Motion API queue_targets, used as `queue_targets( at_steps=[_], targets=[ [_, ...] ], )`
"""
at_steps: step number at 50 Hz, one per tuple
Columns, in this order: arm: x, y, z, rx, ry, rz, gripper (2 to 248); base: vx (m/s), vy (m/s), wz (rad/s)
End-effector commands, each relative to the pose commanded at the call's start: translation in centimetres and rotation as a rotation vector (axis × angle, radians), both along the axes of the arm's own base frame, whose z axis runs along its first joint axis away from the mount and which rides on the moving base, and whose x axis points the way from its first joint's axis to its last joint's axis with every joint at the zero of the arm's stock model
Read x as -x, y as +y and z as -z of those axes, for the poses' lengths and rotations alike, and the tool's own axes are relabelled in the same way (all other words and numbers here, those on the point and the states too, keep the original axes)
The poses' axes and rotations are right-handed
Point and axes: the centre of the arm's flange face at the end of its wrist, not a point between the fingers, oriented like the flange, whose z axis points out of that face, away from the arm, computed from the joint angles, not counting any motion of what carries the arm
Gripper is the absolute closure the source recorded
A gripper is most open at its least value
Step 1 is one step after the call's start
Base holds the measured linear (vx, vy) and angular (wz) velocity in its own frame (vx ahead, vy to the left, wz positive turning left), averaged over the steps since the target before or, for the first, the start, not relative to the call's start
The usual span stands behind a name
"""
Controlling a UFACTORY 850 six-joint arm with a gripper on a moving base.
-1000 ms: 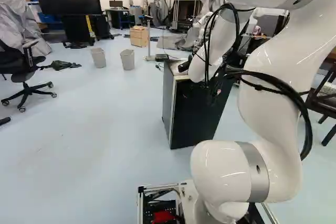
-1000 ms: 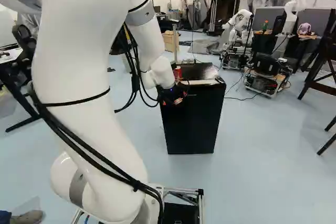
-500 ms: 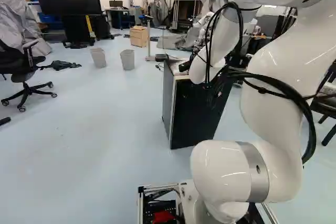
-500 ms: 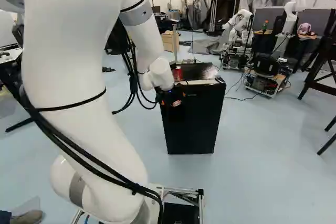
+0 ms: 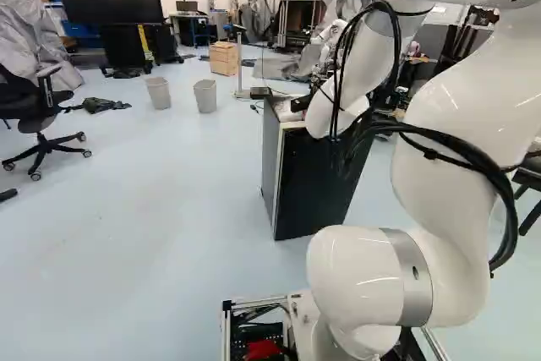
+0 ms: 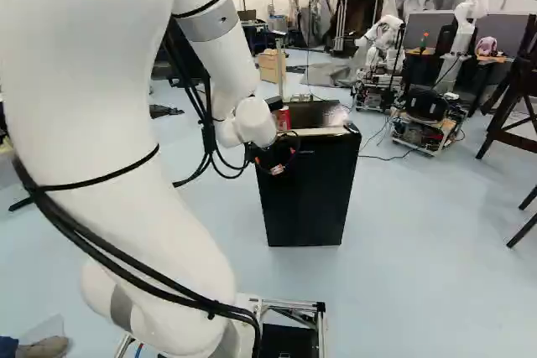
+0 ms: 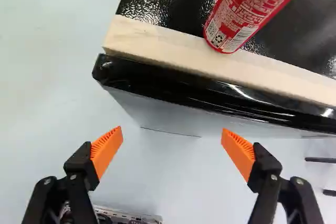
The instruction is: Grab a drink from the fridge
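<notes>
The tall black fridge with glossy front (image 6: 310, 199) has its door shut, so what is inside it I cannot see. On its dark bumpy top, a red metal drink can with white print (image 7: 249, 11) is standing upright, close by the pale wooden strip (image 7: 173, 48) along the front edge. The black gripper with orange pads (image 6: 268, 165) is before the upper front of this fridge. Its two fingers are spread wide apart, and it has hold of nothing; the can is ahead of them, beyond the strip. In the left base view, two light grey waste bins (image 5: 158, 92) (image 5: 205, 95) stand on the floor; their content I cannot tell. At the foot of this view, the open metal frame of the base (image 5: 254, 303) contains a red piece (image 5: 262, 349).
</notes>
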Motion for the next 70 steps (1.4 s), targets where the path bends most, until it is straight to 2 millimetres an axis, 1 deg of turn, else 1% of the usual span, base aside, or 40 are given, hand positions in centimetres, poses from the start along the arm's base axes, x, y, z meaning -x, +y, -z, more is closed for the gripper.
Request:
queue_targets(
  at_steps=[31,70],
  targets=[
    [2.9,0.4,-1.0,-0.089,-0.163,0.085,3,0.000,0.000,0.000],
    [2.0,0.1,-2.7,-0.175,-0.398,0.180,3,0.000,0.000,0.000]
  ],
)
